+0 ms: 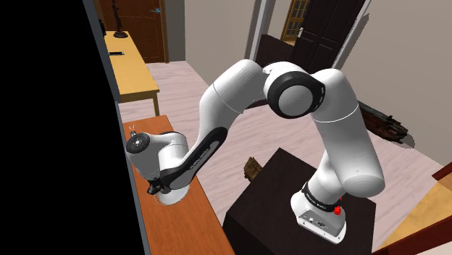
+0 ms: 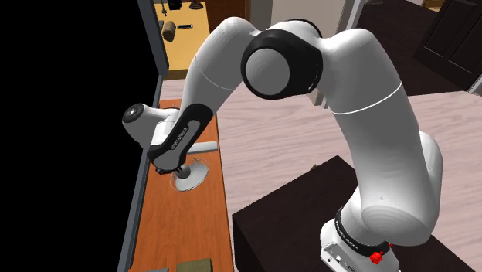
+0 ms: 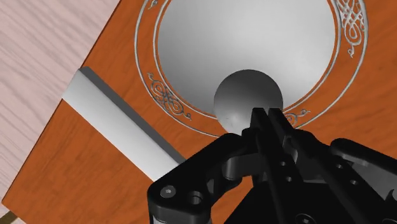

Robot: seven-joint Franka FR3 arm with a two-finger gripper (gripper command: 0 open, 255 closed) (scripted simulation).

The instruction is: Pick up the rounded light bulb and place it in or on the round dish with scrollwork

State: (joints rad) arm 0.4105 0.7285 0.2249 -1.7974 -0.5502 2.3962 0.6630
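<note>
My black gripper [image 3: 268,121] is shut on the neck of a grey rounded light bulb [image 3: 247,98], whose globe pokes out beyond the fingertips. The bulb hangs over the near rim of a round dish [image 3: 242,38] with a grey centre and silver scrollwork around its border. The dish lies flat on a narrow orange wooden table [image 3: 95,172]. In the shoulder view the gripper [image 1: 160,190] points down just above the dish [image 1: 176,197]. In the second exterior view the gripper [image 2: 178,168] hovers over the dish [image 2: 195,178], and the bulb is too small to make out.
A long white bar [image 3: 119,125] lies on the table beside the dish [image 2: 202,147]. A green object [image 2: 197,265] sits at the table's near end. A black area borders the table's far side. The dark stand [image 1: 275,210] is close by, and a yellow table [image 1: 134,72] stands further off.
</note>
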